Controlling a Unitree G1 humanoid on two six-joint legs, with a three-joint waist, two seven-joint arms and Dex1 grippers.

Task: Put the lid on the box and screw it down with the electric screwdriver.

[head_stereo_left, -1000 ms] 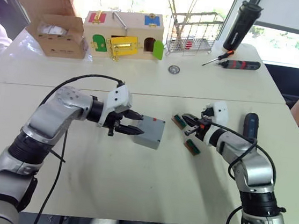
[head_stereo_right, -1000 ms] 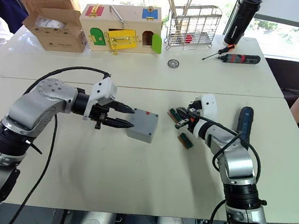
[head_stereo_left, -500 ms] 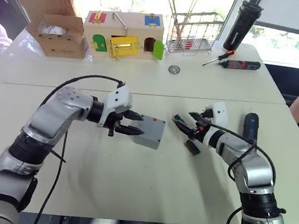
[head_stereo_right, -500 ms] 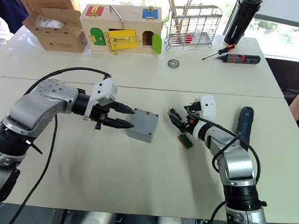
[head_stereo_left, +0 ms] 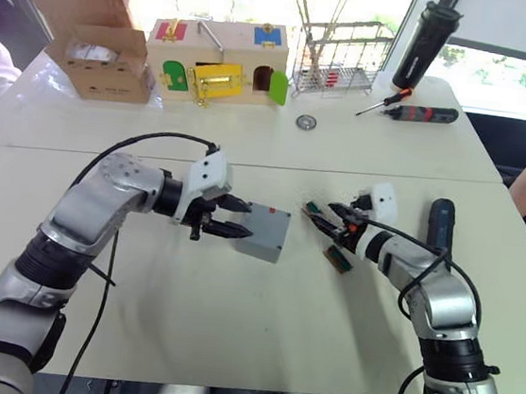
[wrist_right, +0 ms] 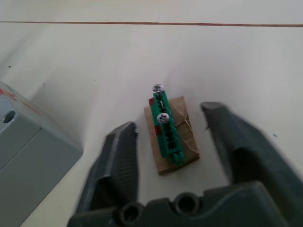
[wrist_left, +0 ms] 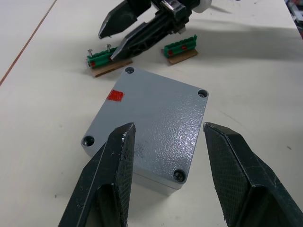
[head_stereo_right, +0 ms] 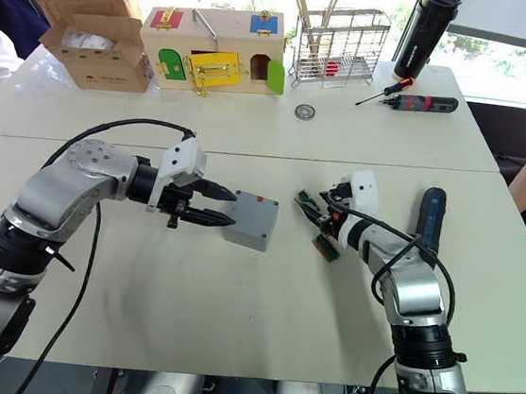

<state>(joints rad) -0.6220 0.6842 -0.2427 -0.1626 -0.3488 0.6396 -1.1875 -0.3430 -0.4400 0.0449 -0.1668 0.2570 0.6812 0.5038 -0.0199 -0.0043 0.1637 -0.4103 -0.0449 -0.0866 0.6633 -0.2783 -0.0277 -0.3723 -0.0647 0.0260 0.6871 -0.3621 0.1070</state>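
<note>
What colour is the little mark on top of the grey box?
Red, a small patch near one corner of the box; clearest in the left wrist view.

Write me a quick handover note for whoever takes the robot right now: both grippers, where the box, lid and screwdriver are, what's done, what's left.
Left gripper: open, its fingers either side of the box, not clamped.
Right gripper: open, poised over a green screw holder with two screws standing in it; a second holder lies beside it.
The lid already sits on the box, red mark on top. At least one corner hole has a screw in it; the rest are unclear.
The electric screwdriver lies on the table to the right of the right arm, untouched.
Left to do: fetch screws, pick up the screwdriver, drive the corner screws down.
</note>
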